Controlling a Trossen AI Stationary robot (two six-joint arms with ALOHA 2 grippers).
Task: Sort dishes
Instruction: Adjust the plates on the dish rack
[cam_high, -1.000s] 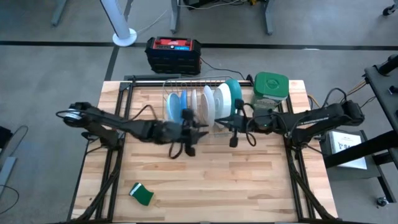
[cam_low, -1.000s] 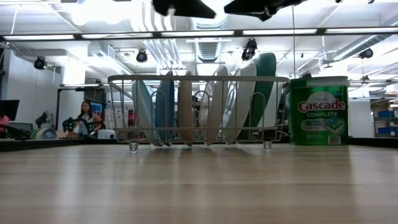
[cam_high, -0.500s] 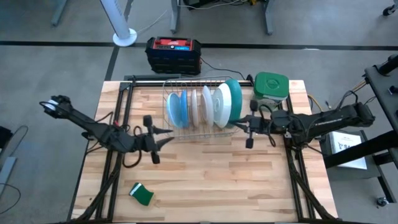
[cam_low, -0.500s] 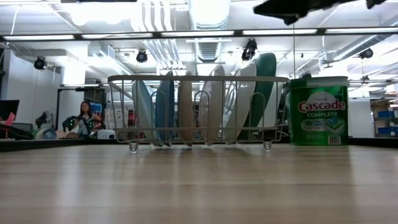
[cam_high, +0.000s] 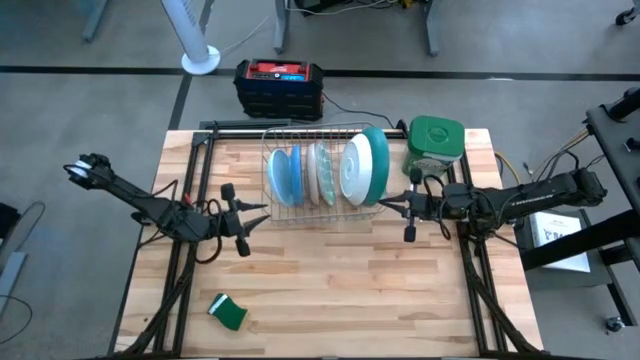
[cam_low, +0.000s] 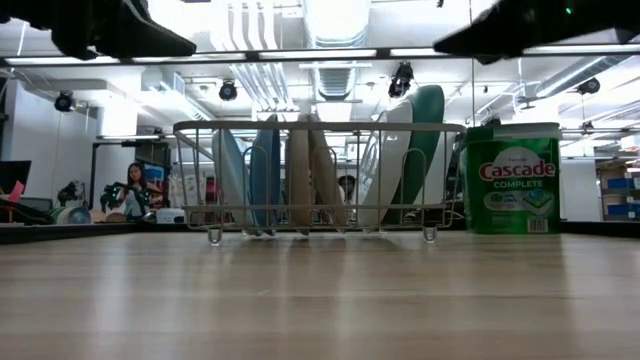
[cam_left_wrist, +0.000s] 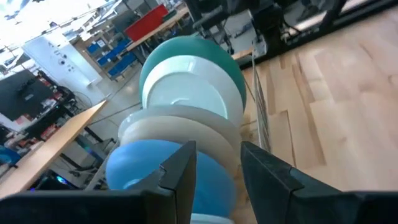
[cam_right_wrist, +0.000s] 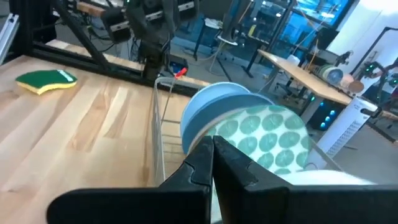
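Note:
Several round dishes stand on edge in a wire rack at the table's far middle. Light blue plates stand at its left, cream ones in the middle, and a large white plate and a teal one at the right. My left gripper hovers left of the rack, pointing at it; its fingers are open around nothing. My right gripper hovers at the rack's near right corner, shut and holding nothing.
A green-lidded Cascade tub stands right of the rack. A green sponge lies near the front left. A black and red box sits on the floor beyond the far edge. Bare wood spreads in front of the rack.
Both grippers have drawn back from above the rack. The left one has gone toward the table's left edge and sunk. The right one has gone toward the right edge and sunk. One cream plate in the middle of the rack has tipped over toward its left neighbour.

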